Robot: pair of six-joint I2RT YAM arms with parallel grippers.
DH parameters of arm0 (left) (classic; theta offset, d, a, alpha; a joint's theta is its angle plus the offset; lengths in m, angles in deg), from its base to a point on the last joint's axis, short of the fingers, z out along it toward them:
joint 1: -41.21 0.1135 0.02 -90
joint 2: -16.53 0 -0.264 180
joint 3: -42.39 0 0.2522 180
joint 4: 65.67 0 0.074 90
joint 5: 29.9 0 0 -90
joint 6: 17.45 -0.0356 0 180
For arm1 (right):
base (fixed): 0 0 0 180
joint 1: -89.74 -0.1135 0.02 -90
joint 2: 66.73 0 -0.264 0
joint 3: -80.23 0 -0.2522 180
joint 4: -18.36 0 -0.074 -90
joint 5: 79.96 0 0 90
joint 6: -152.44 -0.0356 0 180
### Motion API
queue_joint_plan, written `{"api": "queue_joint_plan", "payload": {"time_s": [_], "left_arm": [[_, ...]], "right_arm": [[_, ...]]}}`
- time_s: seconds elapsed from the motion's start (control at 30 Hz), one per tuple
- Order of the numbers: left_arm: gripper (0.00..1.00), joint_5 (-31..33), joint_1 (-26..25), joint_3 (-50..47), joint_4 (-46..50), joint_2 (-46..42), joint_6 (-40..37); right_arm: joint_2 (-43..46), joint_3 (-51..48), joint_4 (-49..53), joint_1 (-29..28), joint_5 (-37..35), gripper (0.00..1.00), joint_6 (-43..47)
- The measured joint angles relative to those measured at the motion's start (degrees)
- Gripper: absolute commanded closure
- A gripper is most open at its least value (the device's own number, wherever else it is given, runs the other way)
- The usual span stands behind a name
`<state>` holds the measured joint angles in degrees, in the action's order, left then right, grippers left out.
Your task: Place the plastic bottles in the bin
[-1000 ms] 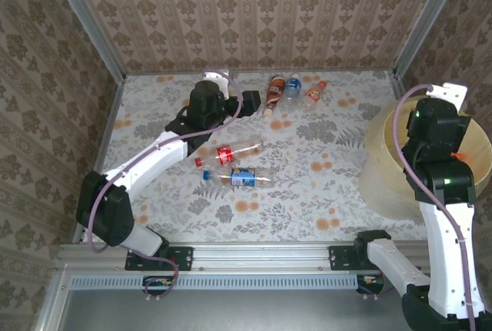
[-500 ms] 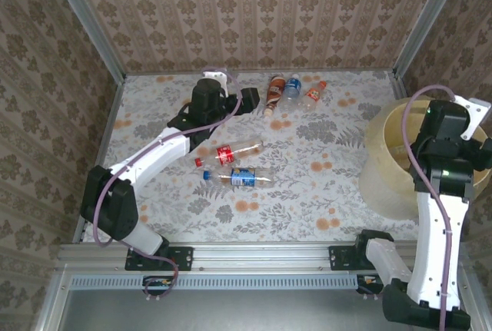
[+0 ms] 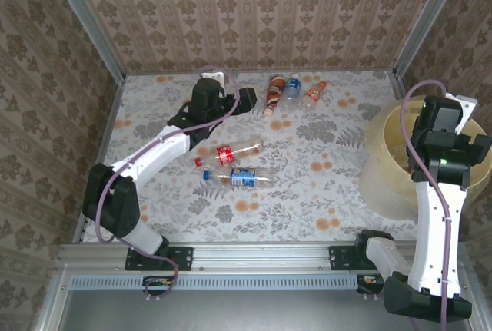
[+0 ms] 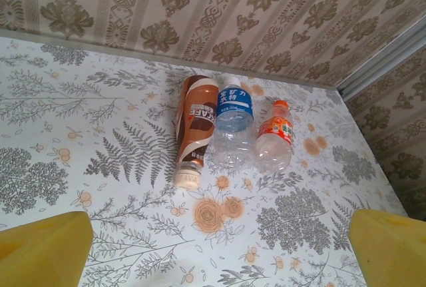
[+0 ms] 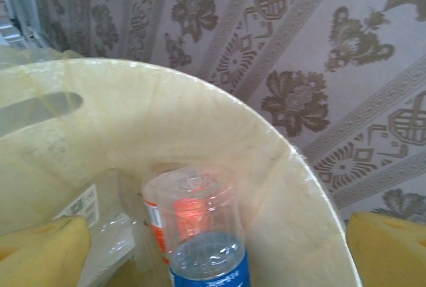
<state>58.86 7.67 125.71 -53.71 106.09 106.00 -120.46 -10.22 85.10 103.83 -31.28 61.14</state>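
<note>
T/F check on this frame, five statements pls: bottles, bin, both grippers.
1. Three bottles lie side by side near the far wall: a brown bottle, a blue-labelled bottle and an orange-capped bottle. True.
2. The left gripper is shut on a bottle. False: its jaws are open and hold nothing, short of those three.
3. The right gripper hangs open over the bin. True.
4. The bin has nothing in it. False: clear bottles with red and blue labels sit inside.
5. No bottles lie mid-table. False: a red-labelled bottle and a blue-capped bottle lie there.
</note>
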Motion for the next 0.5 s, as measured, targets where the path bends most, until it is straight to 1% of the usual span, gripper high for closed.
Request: {"api": "queue_joint_plan", "payload": {"time_s": [0.13, 0.23, 0.37, 0.5], "left_arm": [[0.0, 0.0, 0.4, 0.6, 1.4, 0.7, 0.7], [0.0, 0.0, 0.9, 1.1, 2.9, 1.0, 1.5], [0.0, 0.0, 1.5, 2.1, 4.2, 2.1, 2.8], [0.0, 0.1, 2.1, 2.3, 6.2, 3.2, 3.5]], "right_arm": [[0.0, 0.5, 0.1, -0.6, 3.8, 0.0, -1.1], [0.0, 1.8, 0.0, -2.1, 7.3, 0.0, -2.4], [0.1, 2.9, -0.3, -6.4, 12.3, 0.0, -4.5], [-0.4, 3.8, -1.5, -13.3, 17.0, 0.0, -6.1]]}}
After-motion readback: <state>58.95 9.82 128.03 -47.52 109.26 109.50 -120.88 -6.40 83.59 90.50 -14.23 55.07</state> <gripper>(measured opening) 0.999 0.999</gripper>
